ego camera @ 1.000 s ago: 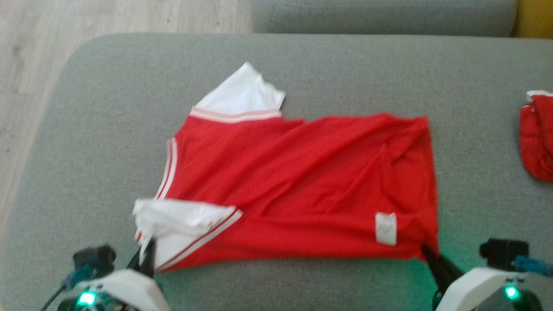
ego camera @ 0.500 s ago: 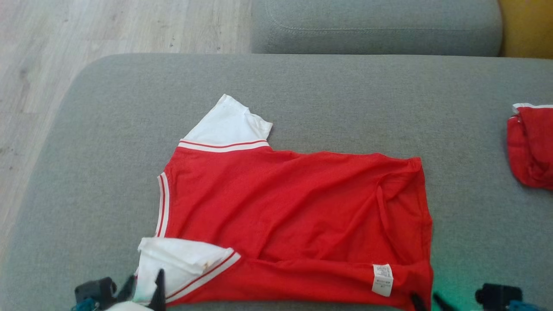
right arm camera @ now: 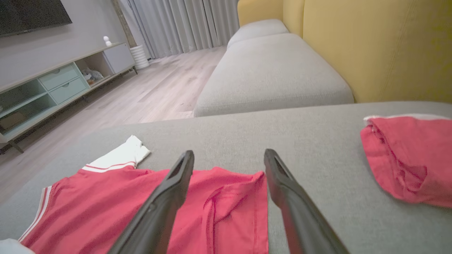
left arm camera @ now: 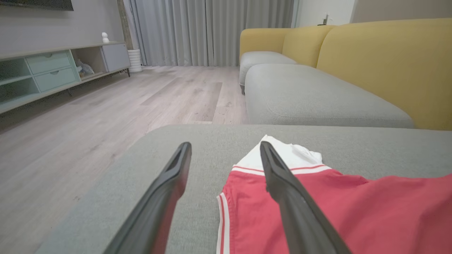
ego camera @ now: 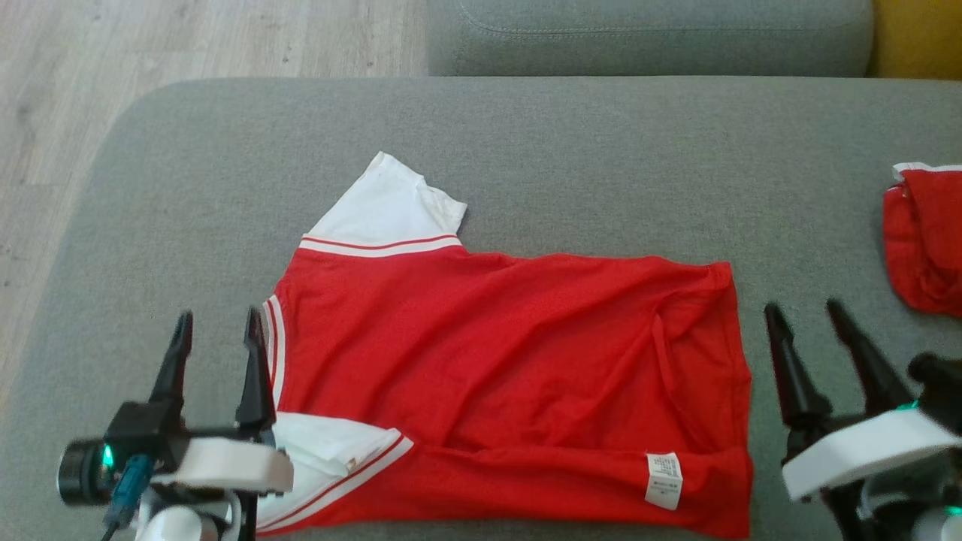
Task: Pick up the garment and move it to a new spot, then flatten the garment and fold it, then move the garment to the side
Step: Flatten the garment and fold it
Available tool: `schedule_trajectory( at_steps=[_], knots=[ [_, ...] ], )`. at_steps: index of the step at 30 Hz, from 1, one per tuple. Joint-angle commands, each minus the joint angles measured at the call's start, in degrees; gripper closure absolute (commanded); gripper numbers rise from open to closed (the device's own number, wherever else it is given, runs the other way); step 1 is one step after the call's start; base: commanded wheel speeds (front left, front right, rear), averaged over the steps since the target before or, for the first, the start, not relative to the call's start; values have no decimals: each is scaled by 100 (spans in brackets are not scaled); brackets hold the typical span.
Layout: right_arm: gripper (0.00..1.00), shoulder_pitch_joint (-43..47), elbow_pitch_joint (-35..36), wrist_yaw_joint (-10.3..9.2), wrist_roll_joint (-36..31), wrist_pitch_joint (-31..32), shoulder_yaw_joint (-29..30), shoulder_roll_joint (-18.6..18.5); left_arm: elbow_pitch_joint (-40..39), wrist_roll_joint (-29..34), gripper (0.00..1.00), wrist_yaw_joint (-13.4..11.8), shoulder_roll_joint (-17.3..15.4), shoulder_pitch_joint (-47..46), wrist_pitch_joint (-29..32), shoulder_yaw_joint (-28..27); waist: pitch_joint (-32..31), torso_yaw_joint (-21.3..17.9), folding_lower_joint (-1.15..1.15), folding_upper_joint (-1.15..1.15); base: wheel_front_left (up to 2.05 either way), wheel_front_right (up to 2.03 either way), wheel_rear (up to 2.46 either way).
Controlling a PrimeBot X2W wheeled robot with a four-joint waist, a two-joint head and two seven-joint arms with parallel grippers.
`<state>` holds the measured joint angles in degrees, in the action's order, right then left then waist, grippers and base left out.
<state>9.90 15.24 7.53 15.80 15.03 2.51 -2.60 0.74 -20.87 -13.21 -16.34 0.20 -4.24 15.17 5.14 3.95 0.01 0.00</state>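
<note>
The garment (ego camera: 511, 376) is a red shirt with white sleeves and striped trim, spread on the grey sofa cushion (ego camera: 526, 150), collar to the left and hem to the right. It also shows as the red shirt (left arm camera: 353, 211) in the left wrist view and the red shirt (right arm camera: 123, 211) in the right wrist view. My left gripper (ego camera: 216, 324) stands open just left of the collar, holding nothing. My right gripper (ego camera: 803, 312) stands open just right of the hem, apart from the cloth. The near white sleeve (ego camera: 331, 458) lies folded by my left wrist.
A second red garment (ego camera: 924, 240) lies bunched at the cushion's right edge, also seen as the red bundle (right arm camera: 409, 158). Another grey seat (ego camera: 646, 34) and yellow backrest (left arm camera: 388, 63) lie beyond. Wooden floor (ego camera: 113, 75) drops off to the left. A TV cabinet (left arm camera: 53, 70) stands along the wall.
Both grippers have let go of the shirt's near corners, opened wide and risen up beside it. The shirt now lies flat on the cushion. The camera has shifted.
</note>
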Motion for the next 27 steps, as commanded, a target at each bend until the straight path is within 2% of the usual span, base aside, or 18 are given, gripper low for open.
schedule_trajectory(
  at_steps=[1, 9, 14, 19, 23, 24, 27],
  knots=[
    [0, -273, 346, -4, -89, -41, -104, -108, -261, 120, 0, -75, -166, -313, -50, -161, 25, -6, -1, 0, 0, 0, 0],
    [0, -444, 682, -4, -228, 112, -72, -73, -356, 278, 0, -111, -249, -532, 141, -35, 206, -39, -1, 0, 0, 0, 0],
    [0, -581, 821, -4, -288, 114, -46, -55, -230, 222, 0, -6, -236, -850, 238, 18, 538, -66, -1, 0, 0, 0, 0],
    [0, -868, 951, -4, -375, 17, 10, -43, 247, 124, 0, 328, -134, -1766, 355, 160, 1052, -121, -1, 0, 0, 0, 0],
    [0, -1067, 942, -4, -393, -16, 28, -36, 1015, -2, 0, 700, 76, -2758, 449, 321, 1432, -157, -1, 0, 0, 0, 0],
    [0, -1067, 942, -4, -393, -16, 28, -36, 1015, -2, 0, 700, 76, -2758, 449, 321, 1432, -157, -1, 0, 0, 0, 0],
    [0, -1172, 902, -4, -383, -20, 16, -33, 1782, -84, 0, 1003, 266, -3534, 543, 459, 1692, -184, -1, 0, 0, 0, 0]
  ],
)
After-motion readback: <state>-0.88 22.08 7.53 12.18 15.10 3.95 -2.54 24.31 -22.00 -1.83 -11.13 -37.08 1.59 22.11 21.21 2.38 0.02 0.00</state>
